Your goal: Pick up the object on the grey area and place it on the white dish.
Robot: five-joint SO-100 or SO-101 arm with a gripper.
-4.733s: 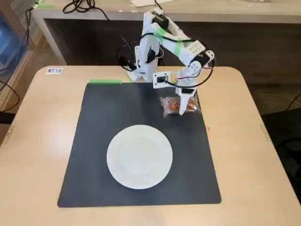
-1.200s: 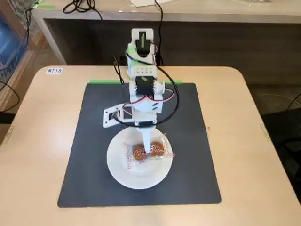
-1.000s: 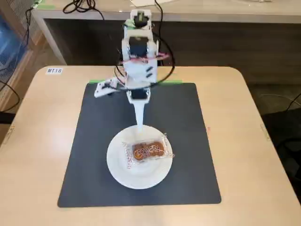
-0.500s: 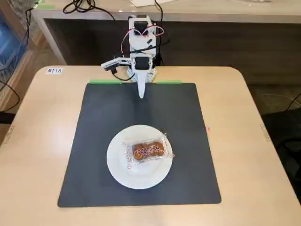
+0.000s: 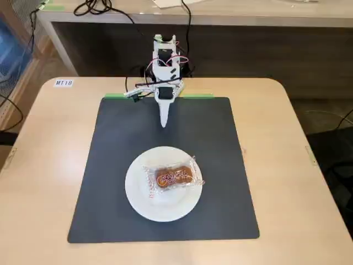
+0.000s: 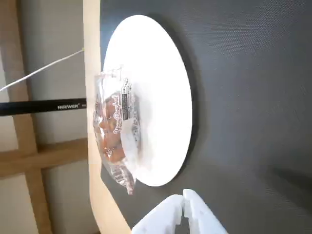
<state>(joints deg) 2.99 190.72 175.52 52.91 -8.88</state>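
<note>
My claw (image 5: 164,122) hangs above the far part of the grey mat (image 5: 110,182), pointing down toward the plate, with its two white fingers pressed together and nothing between them — clenched on empty air. In the wrist view the fingertips (image 6: 192,207) meet at the bottom edge, tips touching along a thin seam.

The snack (image 5: 174,178) lies on the white plate (image 5: 144,200), a little to the 2 o'clock side of the plate's centre in the fixed view, its clear wrapper crinkled and its orange-brown filling showing printed lettering. One wrapper end reaches out past the plate's rim at about 3 o'clock. In the wrist view the snack (image 6: 114,136) sits along the 9 o'clock edge of the plate (image 6: 161,97), tilted up slightly on its side.

The plate rests on the mat, toward the 6 o'clock half — well apart from my claw. A green tape strip (image 5: 198,95) runs along the mat's 12 o'clock edge, just beside my base (image 5: 165,61). The mat lies on a beige table (image 5: 49,143).
</note>
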